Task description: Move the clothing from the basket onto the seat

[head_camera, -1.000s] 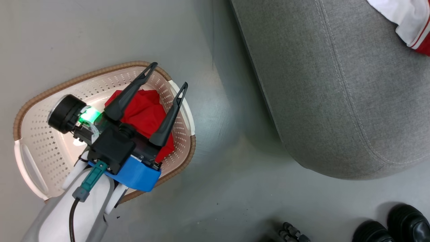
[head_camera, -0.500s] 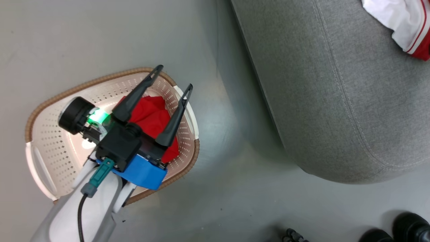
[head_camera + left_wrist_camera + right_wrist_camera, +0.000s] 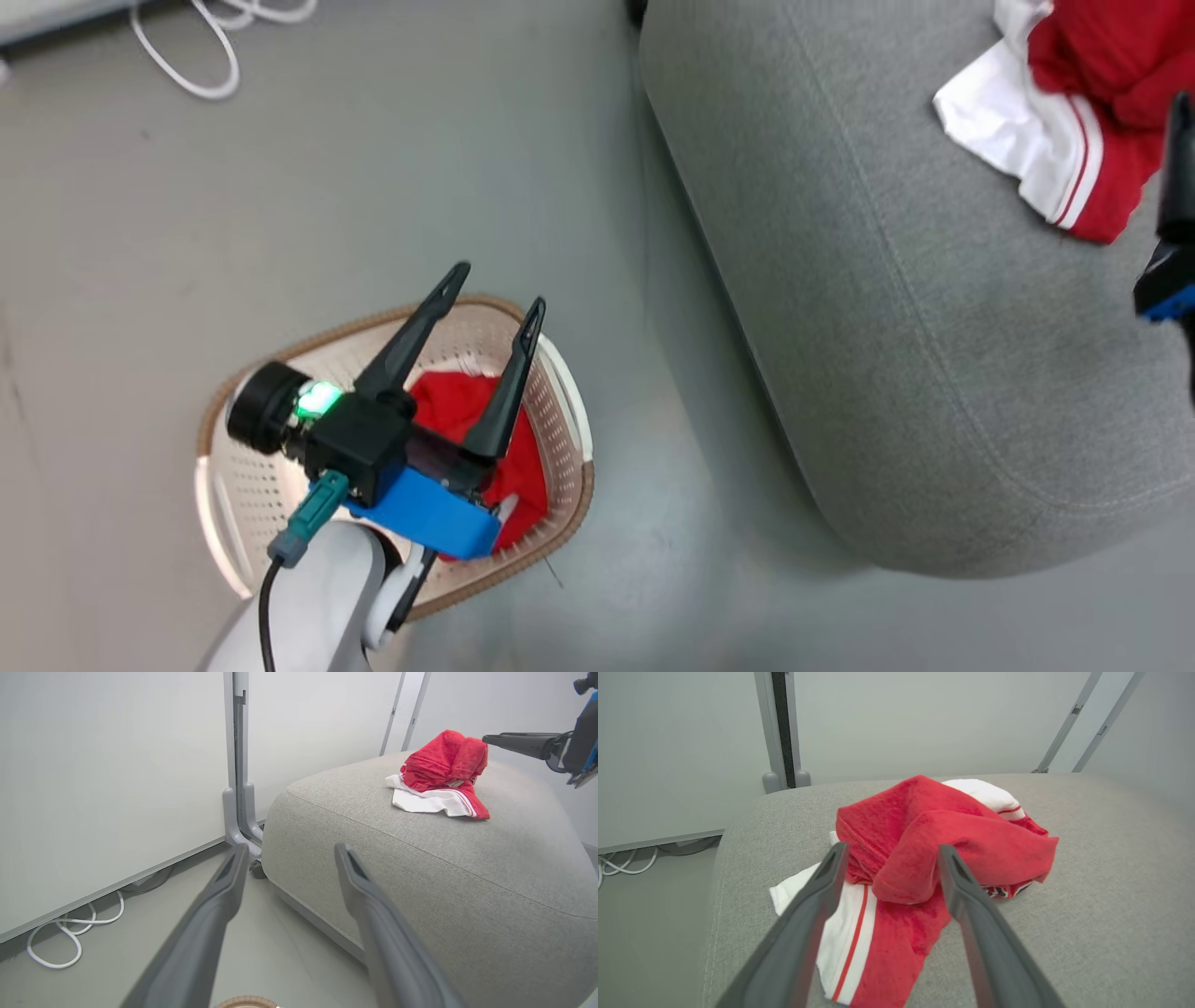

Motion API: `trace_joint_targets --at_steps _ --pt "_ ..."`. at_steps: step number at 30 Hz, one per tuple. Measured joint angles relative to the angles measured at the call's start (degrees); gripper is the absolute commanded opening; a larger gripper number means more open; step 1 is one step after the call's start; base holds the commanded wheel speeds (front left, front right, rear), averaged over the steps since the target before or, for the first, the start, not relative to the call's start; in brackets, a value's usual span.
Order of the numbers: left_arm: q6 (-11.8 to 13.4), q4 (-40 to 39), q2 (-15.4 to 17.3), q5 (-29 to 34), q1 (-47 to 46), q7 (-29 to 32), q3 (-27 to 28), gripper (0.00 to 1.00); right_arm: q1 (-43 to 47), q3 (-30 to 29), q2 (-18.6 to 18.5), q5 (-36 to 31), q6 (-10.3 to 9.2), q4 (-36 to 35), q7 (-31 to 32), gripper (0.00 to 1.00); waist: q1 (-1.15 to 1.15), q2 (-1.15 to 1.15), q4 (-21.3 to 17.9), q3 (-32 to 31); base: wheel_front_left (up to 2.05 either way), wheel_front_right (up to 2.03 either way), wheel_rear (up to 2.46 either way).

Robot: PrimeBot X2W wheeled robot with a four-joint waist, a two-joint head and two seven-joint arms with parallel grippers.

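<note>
Seat [image 3: 1111, 882] bears clothing [image 3: 924, 858], seemingly between parted right fingers [image 3: 805, 914].

The grey floor [image 3: 280, 187] is being occupied by a cream perforated plastic basket [image 3: 254, 485] and a grey fabric-upholstered seat [image 3: 887, 327].

Seat [image 3: 915, 373] is grey woven cloth, matt and a bit coarse; the clothing [image 3: 943, 858] is soft red fabric (kinda fuzzy up close) with smoother white panels. Basket [image 3: 571, 392] is perforated cream plastic, slightly glossy, brown woven-look rim. Floor [image 3: 373, 168] smooth, faint sheen
</note>
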Motion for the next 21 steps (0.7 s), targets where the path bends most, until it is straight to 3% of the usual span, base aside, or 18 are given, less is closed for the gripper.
trace_joint_targets --at_steps 10,21 --pt "-0.67 4.75 -5.45 -0.82 9.13 -0.01 6.01 1.00 14.96 4.28 3.24 -1.18 0.00 -9.29 1.96 1.00 -0.02 0.00 2.57 -13.18 0.00 0.00 0.00" --pt "-1.16 7.76 -7.89 -0.45 16.40 -0.01 12.28 1.00 28.47 6.68 6.03 -2.41 0.00 -22.67 7.44 1.00 -0.02 0.00 6.86 -23.71 0.00 0.00 0.00"
